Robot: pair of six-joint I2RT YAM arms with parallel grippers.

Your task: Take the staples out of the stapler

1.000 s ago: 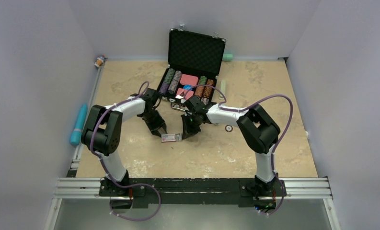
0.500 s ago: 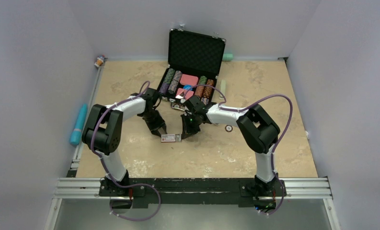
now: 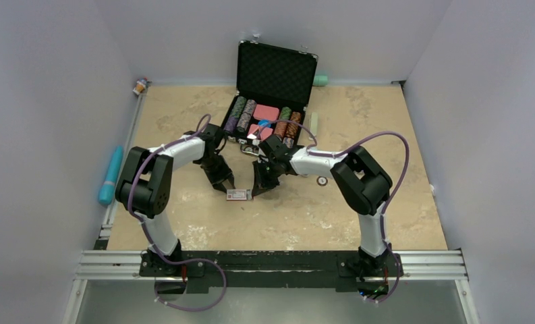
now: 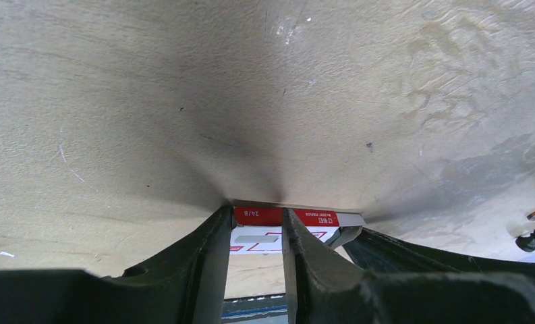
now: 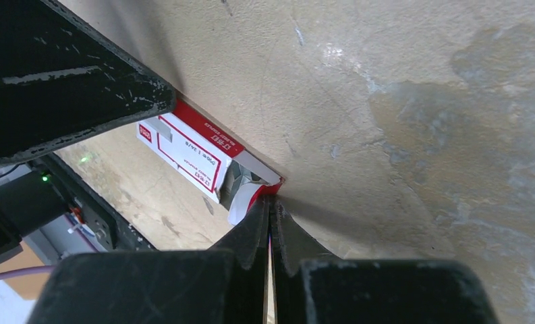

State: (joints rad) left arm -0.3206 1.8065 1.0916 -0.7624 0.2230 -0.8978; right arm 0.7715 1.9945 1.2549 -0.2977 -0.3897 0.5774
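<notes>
- Here, a small red-and-white staple box (image 3: pixel 239 194) lies flat on the tan table (image 3: pixel 298 223), and both arms reach down to it.
- The left gripper (image 3: pixel 229 187) is at the box's left end.
- In its wrist view the two dark fingers (image 4: pixel 207 260) stand a narrow gap apart, and the box's end shows in that gap. The box runs on past the finger on the right of that view, so it is not clamped between them. Whether the tips press down on it I cannot tell.
- The right gripper (image 5: pixel 270 210) is at the box's right end, which is open. Its fingers are pressed together with no gap to see.
- Its tips touch the box's red corner, just beside a white flap (image 5: pixel 243 202) curling out of the box. Whether a sliver of card is pinched between them I cannot tell.
- The staples (image 5: pixel 239 177) appear as a silvery-grey mass inside the box's open end, just behind the flap. Single strips are too small to make out.
- Beyond the box, away from the arm bases, an open black case (image 3: pixel 276 67) holds stacks of chips (image 3: pixel 243 108).
- Well to the left of the box, a teal cylinder (image 3: pixel 110 174) lies off the table's edge.
</notes>
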